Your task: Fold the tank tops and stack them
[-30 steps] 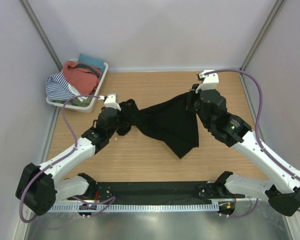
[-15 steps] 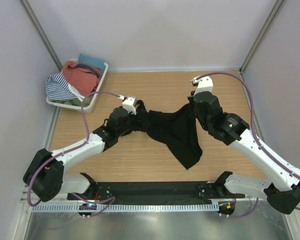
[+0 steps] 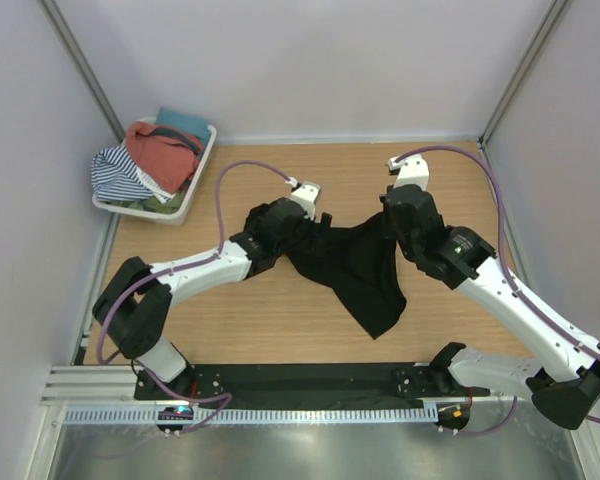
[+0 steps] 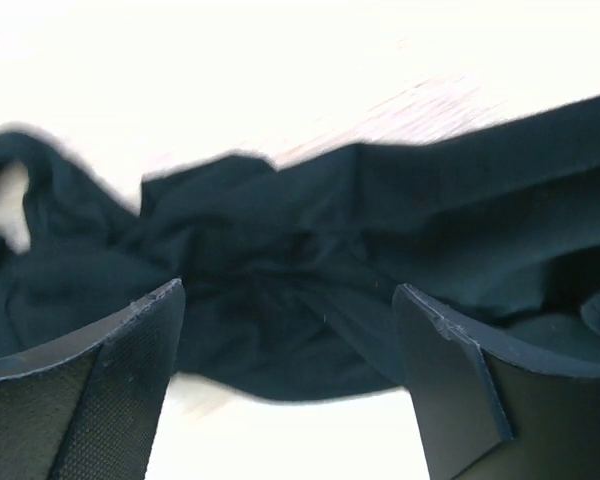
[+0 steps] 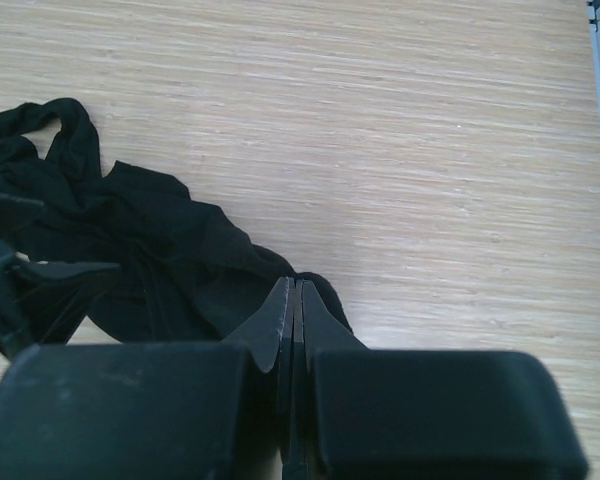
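Black tank top (image 3: pixel 355 265) is bunched in the middle of the table (image 3: pixel 280 320), well apart from every edge. Its longest corner points at the near edge. Left fingers (image 4: pixel 120 370) stand wide, above the cloth's narrow middle; cloth lies between them, not pinched. Right fingers (image 5: pixel 285 310) are pressed fully together on a fold at the cloth's right side. You've got bare wood right of the right arm, behind both wrists up to the far wall, and in front of the cloth. Rust-red tank top (image 3: pixel 165 150) lies heaped in the white basket (image 3: pixel 202 165) at the far-left corner, beside a striped garment (image 3: pixel 115 172) hanging over the basket's left rim.
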Controlling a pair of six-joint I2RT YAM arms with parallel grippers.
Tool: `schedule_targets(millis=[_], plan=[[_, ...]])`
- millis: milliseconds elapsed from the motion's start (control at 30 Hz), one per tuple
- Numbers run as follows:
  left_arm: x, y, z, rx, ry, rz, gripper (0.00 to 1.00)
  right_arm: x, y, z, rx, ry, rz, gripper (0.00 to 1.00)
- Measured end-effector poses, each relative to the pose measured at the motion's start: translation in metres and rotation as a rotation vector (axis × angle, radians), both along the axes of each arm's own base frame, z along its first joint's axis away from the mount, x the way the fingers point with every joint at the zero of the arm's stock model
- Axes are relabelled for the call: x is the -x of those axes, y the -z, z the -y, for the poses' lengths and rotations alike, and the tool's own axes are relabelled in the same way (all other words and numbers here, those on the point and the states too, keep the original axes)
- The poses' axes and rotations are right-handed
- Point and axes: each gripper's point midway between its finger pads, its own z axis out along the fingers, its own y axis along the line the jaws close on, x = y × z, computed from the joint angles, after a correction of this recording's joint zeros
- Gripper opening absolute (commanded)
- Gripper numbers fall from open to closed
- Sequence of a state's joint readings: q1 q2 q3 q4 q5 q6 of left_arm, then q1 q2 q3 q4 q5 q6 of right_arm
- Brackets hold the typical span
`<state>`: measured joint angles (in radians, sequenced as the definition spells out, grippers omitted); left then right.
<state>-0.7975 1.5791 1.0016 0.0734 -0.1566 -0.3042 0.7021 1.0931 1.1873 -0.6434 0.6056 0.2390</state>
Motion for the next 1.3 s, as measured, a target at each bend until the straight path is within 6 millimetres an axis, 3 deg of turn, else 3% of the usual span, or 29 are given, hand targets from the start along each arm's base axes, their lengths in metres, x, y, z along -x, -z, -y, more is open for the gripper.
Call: schedule_targets(millis=[200, 333, 533, 733, 867, 1067, 1133, 1200, 1267, 1300], plan=[[-0.004, 0.003, 0.029, -0.046, 0.189, 0.047, 0.87, 0.008, -0.001, 0.012, 0.016, 0.024, -0.005, 0.01], [-0.019, 0.027, 0.044, -0.091, 0.280, 0.037, 0.87, 0.015, 0.000, 0.020, 0.021, 0.051, -0.017, 0.01], [-0.041, 0.063, 0.030, -0.115, 0.297, -0.034, 0.87, 0.025, 0.006, 0.035, 0.020, 0.094, -0.012, 0.01], [-0.053, 0.057, 0.033, -0.131, 0.325, 0.008, 0.86, 0.031, 0.016, 0.043, 0.035, 0.116, -0.029, 0.01], [-0.054, 0.055, 0.036, -0.149, 0.342, 0.030, 0.76, 0.031, 0.017, 0.043, 0.032, 0.121, -0.031, 0.01], [-0.056, 0.068, 0.038, -0.171, 0.354, 0.018, 0.79, 0.030, 0.015, 0.045, 0.031, 0.128, -0.031, 0.01], [-0.055, 0.075, 0.038, -0.182, 0.358, 0.005, 0.75, 0.028, 0.011, 0.046, 0.027, 0.134, -0.027, 0.01], [-0.053, 0.082, 0.037, -0.191, 0.361, -0.010, 0.61, 0.027, 0.006, 0.046, 0.019, 0.139, -0.018, 0.01], [-0.052, 0.086, 0.036, -0.197, 0.360, -0.027, 0.44, 0.026, 0.004, 0.048, 0.016, 0.147, -0.014, 0.01], [-0.053, 0.087, 0.037, -0.201, 0.358, -0.033, 0.24, 0.025, 0.003, 0.049, 0.013, 0.152, -0.012, 0.01]])
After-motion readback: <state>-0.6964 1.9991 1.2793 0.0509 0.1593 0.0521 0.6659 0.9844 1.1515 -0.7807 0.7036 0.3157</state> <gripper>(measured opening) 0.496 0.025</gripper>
